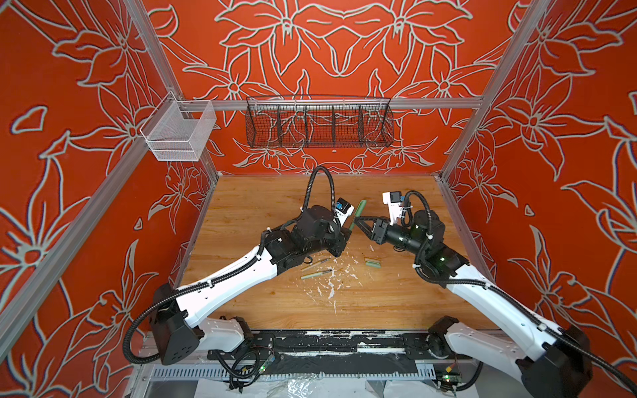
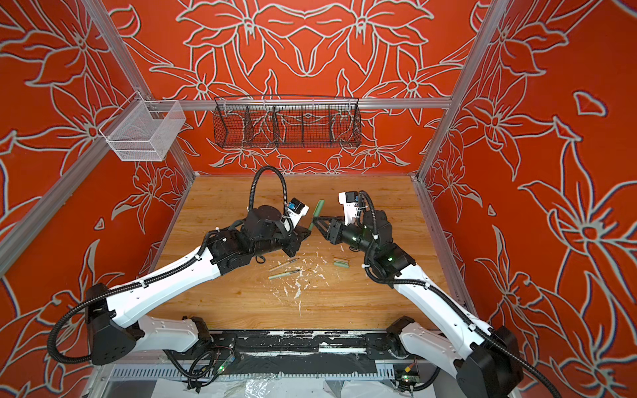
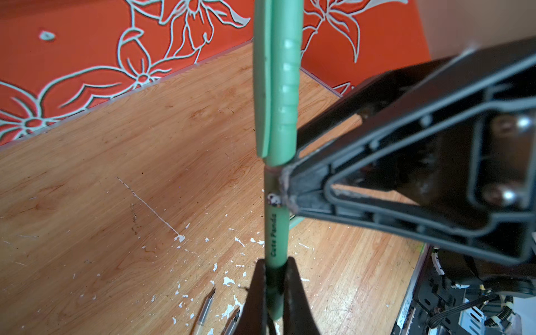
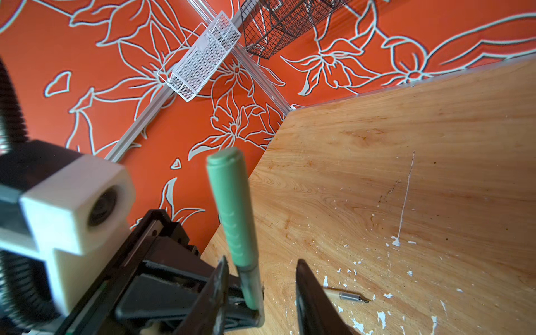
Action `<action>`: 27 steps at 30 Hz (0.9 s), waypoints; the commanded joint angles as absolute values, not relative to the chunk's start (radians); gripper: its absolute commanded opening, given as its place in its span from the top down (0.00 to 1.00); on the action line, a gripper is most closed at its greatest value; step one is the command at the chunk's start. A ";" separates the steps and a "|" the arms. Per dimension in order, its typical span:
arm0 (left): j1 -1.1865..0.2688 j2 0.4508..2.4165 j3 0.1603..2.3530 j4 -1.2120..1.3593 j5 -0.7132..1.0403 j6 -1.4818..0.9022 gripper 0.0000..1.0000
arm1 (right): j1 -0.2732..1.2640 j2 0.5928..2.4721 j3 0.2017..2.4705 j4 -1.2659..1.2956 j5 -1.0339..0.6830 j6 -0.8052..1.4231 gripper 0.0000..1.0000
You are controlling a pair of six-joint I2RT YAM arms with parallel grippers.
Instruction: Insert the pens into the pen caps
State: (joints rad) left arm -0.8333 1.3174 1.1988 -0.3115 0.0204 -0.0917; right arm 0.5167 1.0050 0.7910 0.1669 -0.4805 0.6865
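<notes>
the tip of the green pen is hidden under the green cap that sits over its upper end, and you cannot tell how deep it is seated. its lower end disappears between the jaws of the left gripper, which is clamped tight on the barrel and holds it above the table. the right gripper has its jaws apart around the barrel just below the cap, gripping nothing. count three pens: the held one, plus a beige pen and a pale pen lying side by side on the table, small and faint. three caps: one fitted, then a beige cap and a pale cap touching each other, right of the loose pens.
</notes>
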 commanded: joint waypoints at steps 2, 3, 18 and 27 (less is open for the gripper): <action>-0.836 1.289 1.201 -0.288 0.028 -0.077 1.00 | 0.497 0.974 0.857 0.157 -0.530 0.665 0.59; -0.836 1.286 1.197 -0.287 0.026 -0.078 1.00 | 0.491 0.983 0.859 0.175 -0.549 0.679 0.59; -0.836 1.245 1.183 -0.282 0.044 -0.080 1.00 | 0.488 1.089 0.902 0.295 -0.632 0.748 0.57; -0.834 1.271 1.195 -0.295 0.048 -0.078 1.00 | 0.489 1.111 0.900 0.329 -0.643 0.753 0.60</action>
